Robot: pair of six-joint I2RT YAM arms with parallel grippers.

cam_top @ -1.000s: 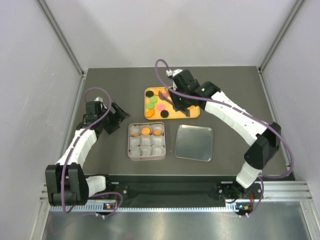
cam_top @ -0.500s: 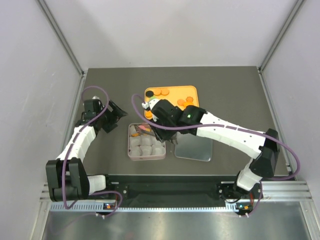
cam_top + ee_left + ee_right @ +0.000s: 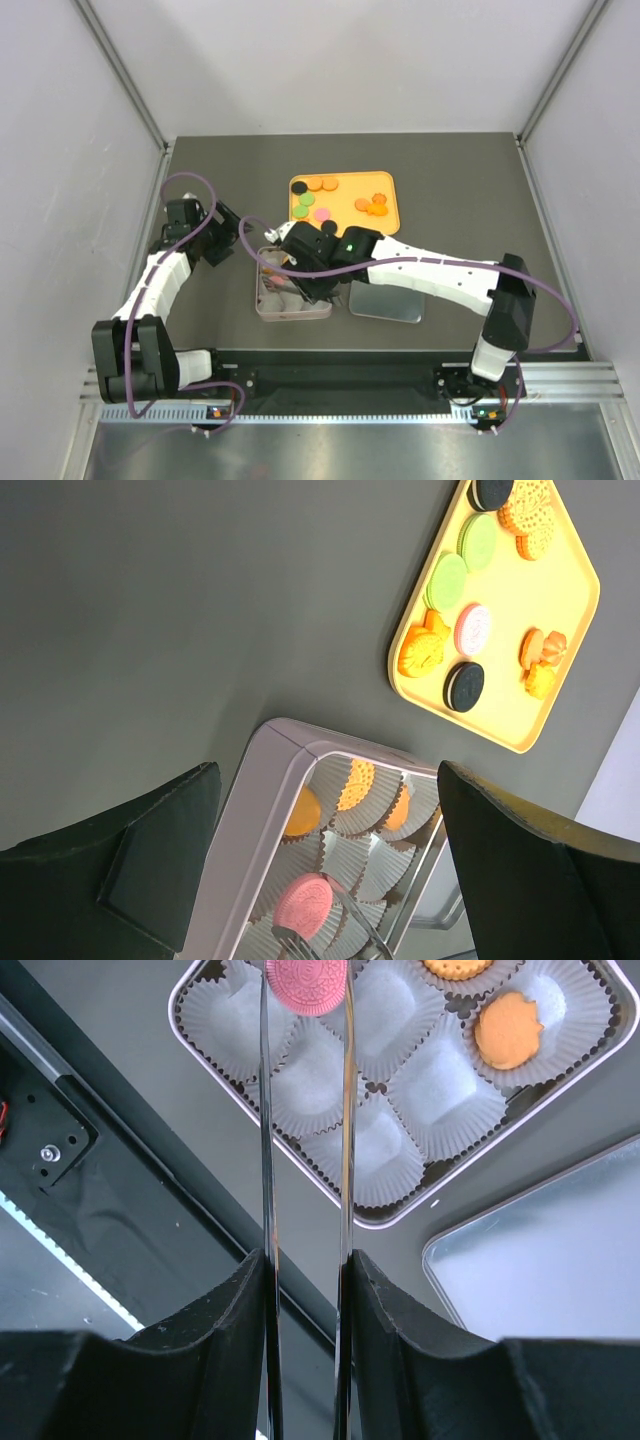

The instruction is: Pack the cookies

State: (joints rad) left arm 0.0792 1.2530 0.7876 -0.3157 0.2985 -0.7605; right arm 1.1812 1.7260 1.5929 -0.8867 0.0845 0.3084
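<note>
My right gripper [image 3: 305, 1270] is shut on thin metal tongs [image 3: 265, 1160], and the tong tips pinch a pink cookie [image 3: 306, 982] over a white paper cup at one side of the square tin [image 3: 400, 1218]. Orange cookies [image 3: 508, 1028] lie in cups along the tin's far row. In the top view the right gripper [image 3: 300, 262] hangs over the tin [image 3: 262, 300]. Several orange, green, pink and black cookies [image 3: 322, 213] lie on the yellow tray [image 3: 390, 215]. My left gripper [image 3: 330, 830] is open and empty, just left of the tin [image 3: 250, 810], and sees the pink cookie [image 3: 303, 904].
The tin's metal lid [image 3: 390, 290] lies flat to the right of the tin. The yellow tray stands behind both. The right arm stretches across above the lid. Grey walls close in the table on three sides.
My right arm has swung from the yellow tray forward and left to the tin, carrying the pink cookie in the tongs. The left arm has barely moved.
</note>
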